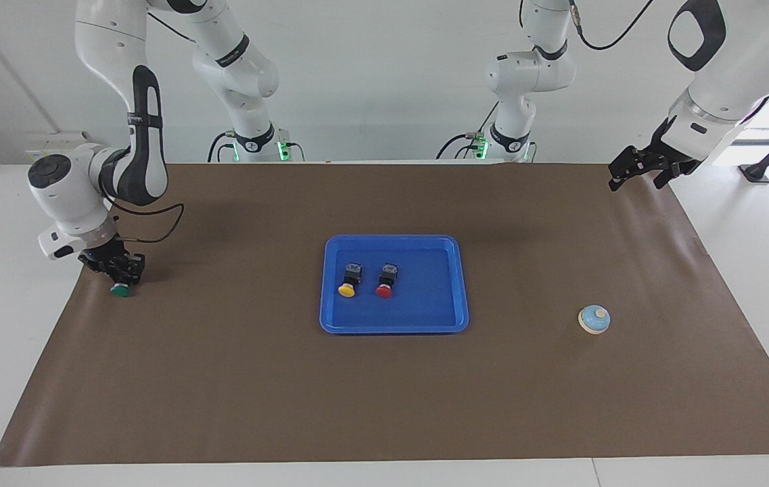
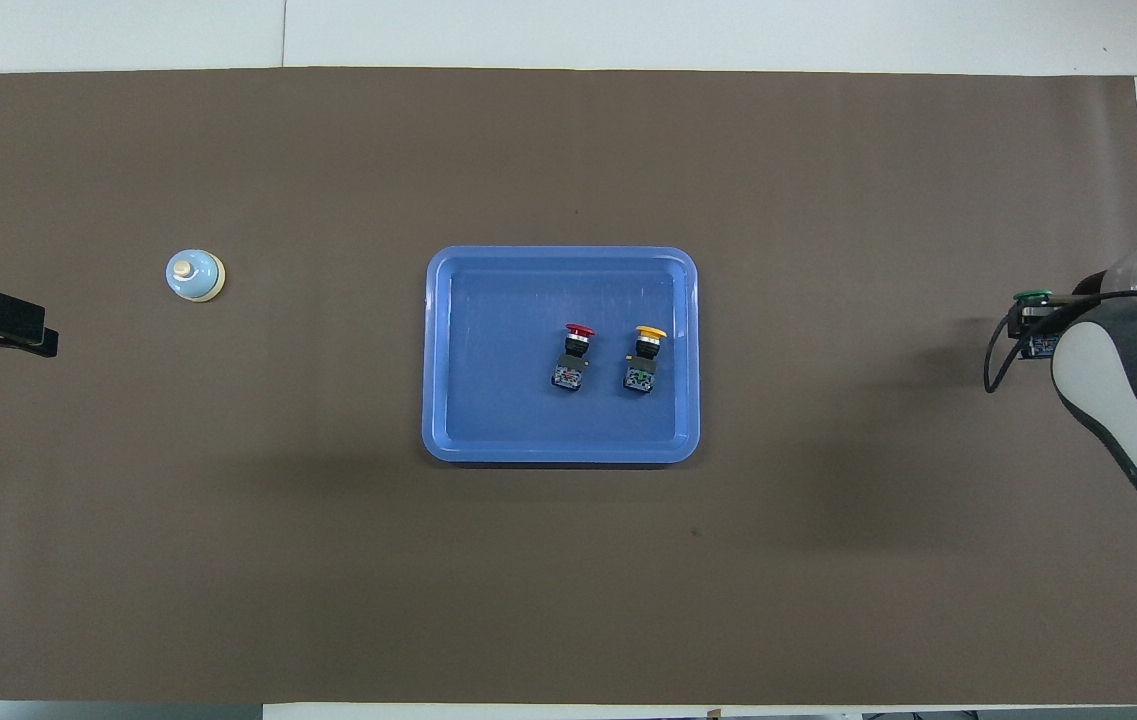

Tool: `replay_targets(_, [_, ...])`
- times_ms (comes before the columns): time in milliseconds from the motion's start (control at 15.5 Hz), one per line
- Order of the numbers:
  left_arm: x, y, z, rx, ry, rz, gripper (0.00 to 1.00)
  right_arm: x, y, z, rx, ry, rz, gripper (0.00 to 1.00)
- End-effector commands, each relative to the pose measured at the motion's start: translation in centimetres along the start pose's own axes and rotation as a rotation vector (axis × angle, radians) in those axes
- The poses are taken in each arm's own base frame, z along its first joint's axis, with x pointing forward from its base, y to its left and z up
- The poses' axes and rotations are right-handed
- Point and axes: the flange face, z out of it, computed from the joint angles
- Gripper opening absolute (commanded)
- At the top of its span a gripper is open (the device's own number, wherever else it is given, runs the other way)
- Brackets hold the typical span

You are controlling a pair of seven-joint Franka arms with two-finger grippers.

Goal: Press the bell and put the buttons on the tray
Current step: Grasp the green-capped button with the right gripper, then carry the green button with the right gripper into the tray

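The right gripper [image 1: 122, 270] is clamped on the green button [image 1: 120, 291], holding it by its black body with the cap pointing away from the robots, just above the brown mat [image 1: 384, 406] at the right arm's end of the table. The button looks lifted clear of the mat, though only barely.

The left gripper [image 1: 638, 169] waits with its jaws apart, raised over the corner of the mat at the left arm's end.

The tray [image 1: 455, 284] sits mid-table, well apart from both grippers. The yellow button [image 1: 348, 282] and the red button [image 1: 385, 281] already lie in it side by side.

The bell [image 1: 594, 319] stands alone on the mat toward the left arm's end, farther from the robots than the tray.

Two of three buttons look placed. The green one remains to be carried to the tray. Whether the bell has been pressed cannot be told.
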Motion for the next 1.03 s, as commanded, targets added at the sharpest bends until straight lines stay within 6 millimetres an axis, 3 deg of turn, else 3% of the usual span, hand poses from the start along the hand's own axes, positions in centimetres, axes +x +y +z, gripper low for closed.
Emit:
replay_targets(0, [-0.3, -0.1, -0.5, 0.012, 0.001, 0.002, 1.00, 1.0, -6.8, -3.0, 0.005, -0.021, 0.054, 0.00])
replay_targets(129, [-0.3, -0.2, -0.5, 0.012, 0.001, 0.001, 1.00, 1.3, -13.7, -5.2, 0.001, -0.014, 0.093, 0.00])
replay_targets(323, [-0.3, -0.1, -0.5, 0.012, 0.001, 0.002, 1.00, 0.2, -22.6, -6.8, 0.013, 0.031, 0.095, 0.00])
replay_targets(516, [-0.3, -0.1, -0.5, 0.012, 0.001, 0.002, 1.00, -0.7, -30.6, -8.8, 0.041, 0.063, 0.101, 0.00])
replay_targets(710, [-0.3, -0.2, -0.5, 0.012, 0.001, 0.001, 1.00, -1.6, -38.1, -8.9, 0.081, 0.063, 0.173, 0.00])
replay_targets(968, [-0.3, -0.1, -0.5, 0.012, 0.001, 0.002, 1.00, -2.4, -46.8, -7.3, 0.092, 0.046, 0.243, 0.00])
